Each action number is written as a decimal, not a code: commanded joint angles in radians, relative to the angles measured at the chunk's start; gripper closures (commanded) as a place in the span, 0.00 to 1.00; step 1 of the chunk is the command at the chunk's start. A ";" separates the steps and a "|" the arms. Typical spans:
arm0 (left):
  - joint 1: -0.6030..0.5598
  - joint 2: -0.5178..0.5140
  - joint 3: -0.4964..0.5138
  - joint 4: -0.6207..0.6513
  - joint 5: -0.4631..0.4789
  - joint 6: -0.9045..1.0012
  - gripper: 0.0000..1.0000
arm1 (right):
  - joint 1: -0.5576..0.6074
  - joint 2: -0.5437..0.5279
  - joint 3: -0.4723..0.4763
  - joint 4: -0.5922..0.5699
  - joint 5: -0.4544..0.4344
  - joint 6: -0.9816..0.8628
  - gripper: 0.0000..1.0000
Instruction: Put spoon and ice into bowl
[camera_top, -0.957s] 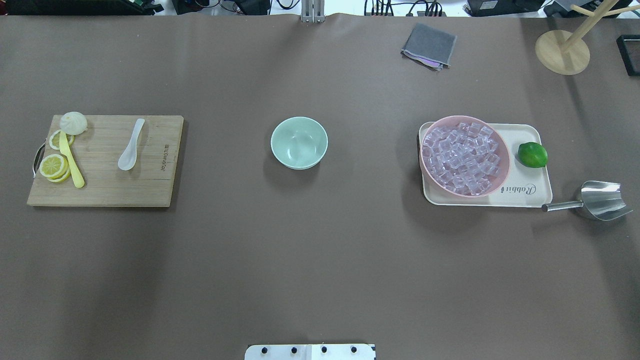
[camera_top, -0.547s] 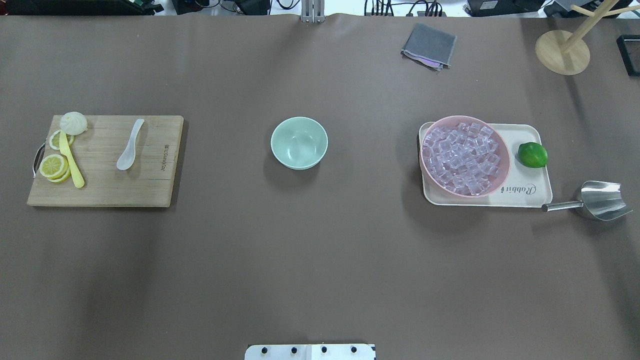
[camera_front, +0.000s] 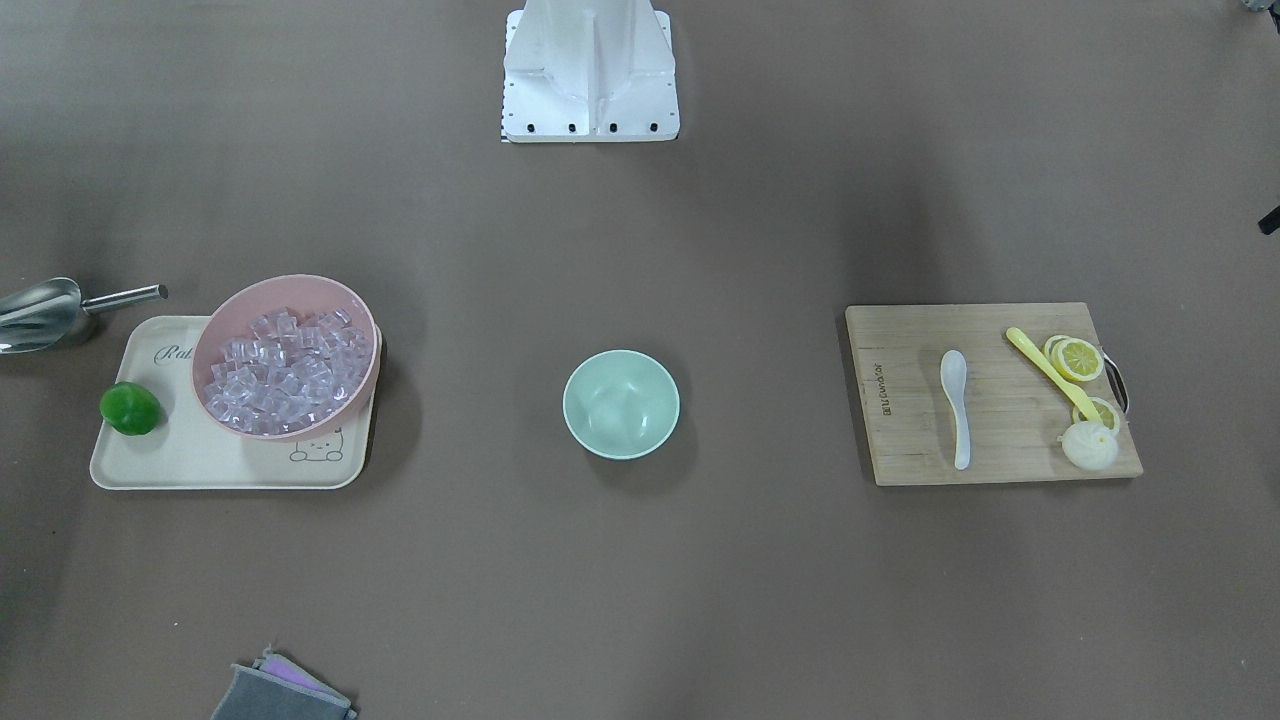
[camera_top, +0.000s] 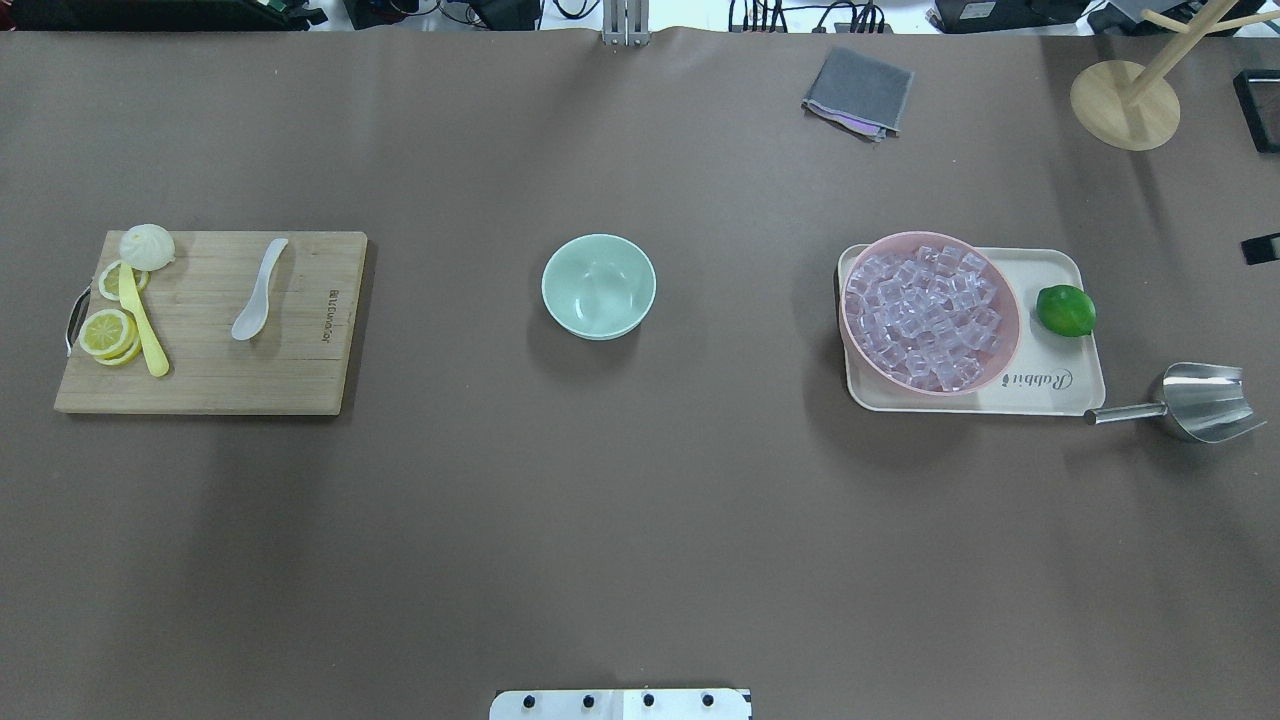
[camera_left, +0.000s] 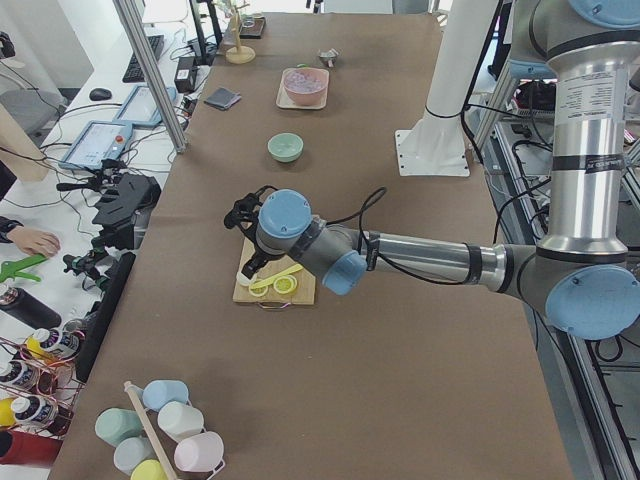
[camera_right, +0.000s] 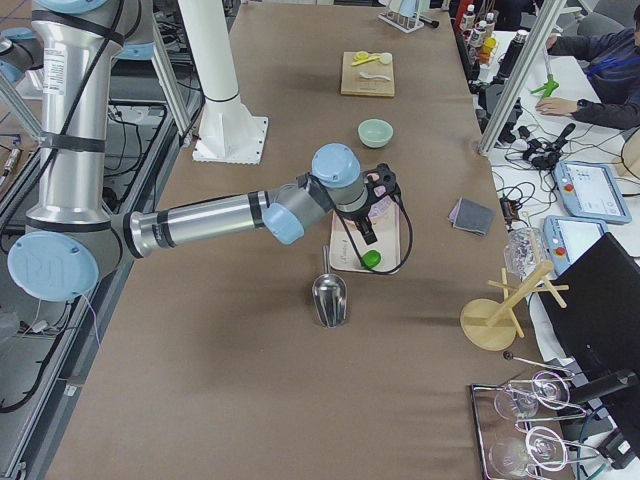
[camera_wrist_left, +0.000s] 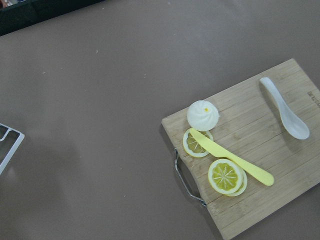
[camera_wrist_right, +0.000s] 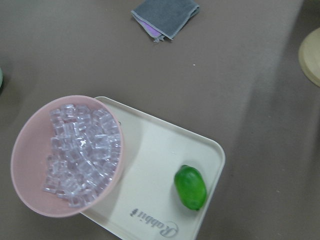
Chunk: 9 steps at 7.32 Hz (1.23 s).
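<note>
The white spoon (camera_top: 258, 290) lies on the wooden cutting board (camera_top: 300, 380) at the left; it also shows in the front view (camera_front: 956, 405) and the left wrist view (camera_wrist_left: 285, 107). The mint-green bowl (camera_top: 598, 285) stands empty mid-table. Ice cubes (camera_top: 925, 315) fill a pink bowl (camera_top: 1008, 340) on a cream tray (camera_top: 1060, 385). My left gripper (camera_left: 245, 210) hovers to the left of the board, seen only from the side. My right gripper (camera_right: 372, 205) hovers to the right of the tray, seen only from the side. Both are open.
A yellow utensil (camera_top: 142, 322), lemon slices (camera_top: 108, 332) and a white bun (camera_top: 147, 245) share the board. A lime (camera_top: 1065, 309) sits on the tray, a metal scoop (camera_top: 1200, 400) to its right. A grey cloth (camera_top: 858, 90) and a wooden stand (camera_top: 1125, 103) are at the back.
A small dark shape has come into the overhead view at its right edge. The objects on the table have not moved.
</note>
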 joint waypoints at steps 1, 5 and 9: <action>0.118 -0.063 0.017 -0.004 0.124 -0.160 0.01 | -0.201 0.104 0.013 -0.002 -0.207 0.218 0.01; 0.388 -0.204 0.082 0.002 0.352 -0.555 0.03 | -0.428 0.147 0.095 -0.178 -0.580 0.406 0.02; 0.535 -0.275 0.150 -0.012 0.530 -0.808 0.03 | -0.554 0.186 0.114 -0.250 -0.744 0.650 0.01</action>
